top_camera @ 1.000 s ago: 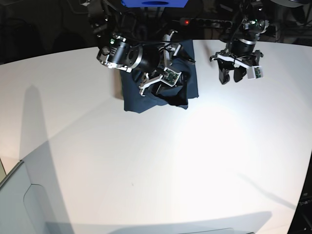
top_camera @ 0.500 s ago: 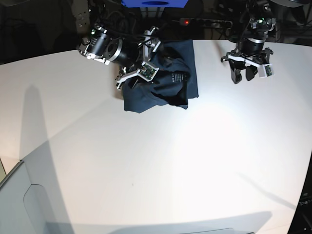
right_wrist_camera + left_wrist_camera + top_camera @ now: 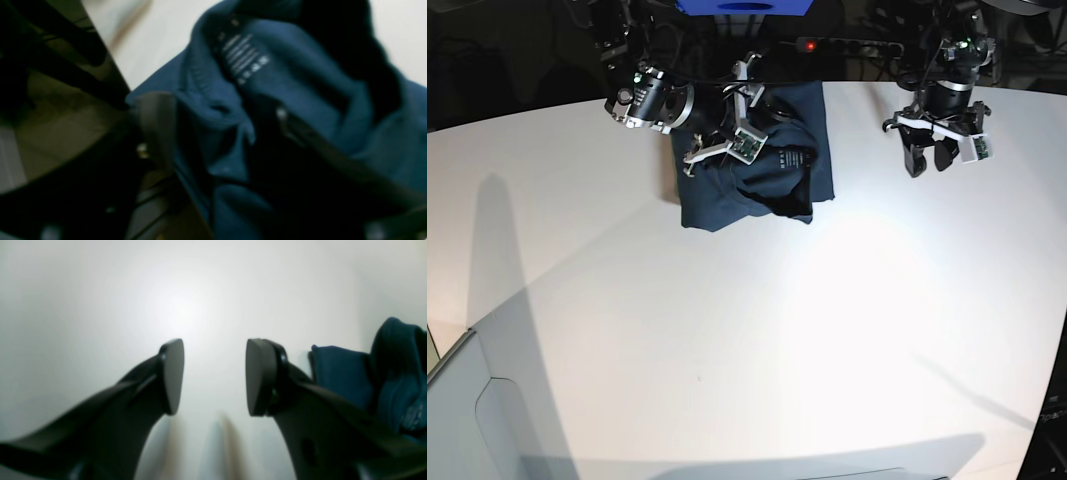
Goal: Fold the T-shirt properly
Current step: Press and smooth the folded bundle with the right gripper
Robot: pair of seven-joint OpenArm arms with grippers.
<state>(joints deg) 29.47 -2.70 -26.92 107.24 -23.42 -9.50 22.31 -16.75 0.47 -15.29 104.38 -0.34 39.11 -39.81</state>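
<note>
Across the far edge of the white table, toward the middle, lies the T-shirt: a dark navy bundle, folded into a rough block with the layers bunched and ridged on top instead of lying flat. Its far side runs fairly straight; its near edge is uneven, with a deep dark fold near one corner. From my right wrist camera the cloth shows as soft blue cotton, the ribbed round neckline curling open, and inside it a small label of white printed lines, too blurred to read.

My right claw sits over the shirt's side nearest my right arm, fingers spread down among the folds. In the wrist view cloth lies between the two fingers, but it is blurred and I cannot tell whether they are pinching any of it or merely standing around it.

My left claw hangs over bare table, well apart from the shirt, its two dark pads parted with nothing between them. A corner of navy cloth shows off to one side there.
</note>
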